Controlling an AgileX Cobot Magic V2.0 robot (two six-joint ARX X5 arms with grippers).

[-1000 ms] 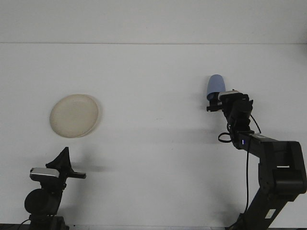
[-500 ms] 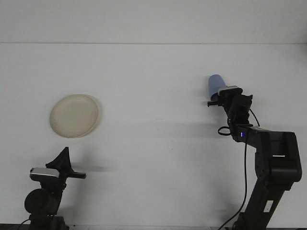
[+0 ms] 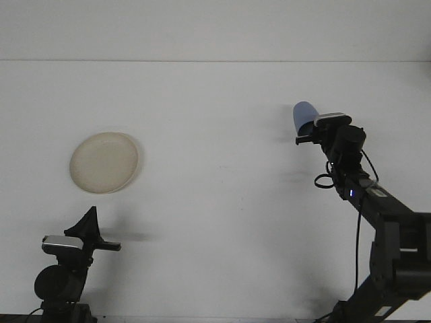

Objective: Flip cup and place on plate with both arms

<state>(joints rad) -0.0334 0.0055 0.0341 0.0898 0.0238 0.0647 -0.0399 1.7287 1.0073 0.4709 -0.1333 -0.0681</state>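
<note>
Far left plate (image 3: 105,162), open table (image 3: 215,101), cup (image 3: 305,116) right.

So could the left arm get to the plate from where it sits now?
Probably yes. The left gripper rests just short of the plate, with bare table between them; the cup and right gripper are far off to the right.

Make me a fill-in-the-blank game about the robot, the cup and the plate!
1. The cup at the right claw is colored ____.
2. The round plate lies on the ____ side of the table.
3. On the plate there is ____.
4. The arm whose claw is low and near the picture's bottom edge is the ____ one.

Missing words: blue; left; nothing; left
</note>
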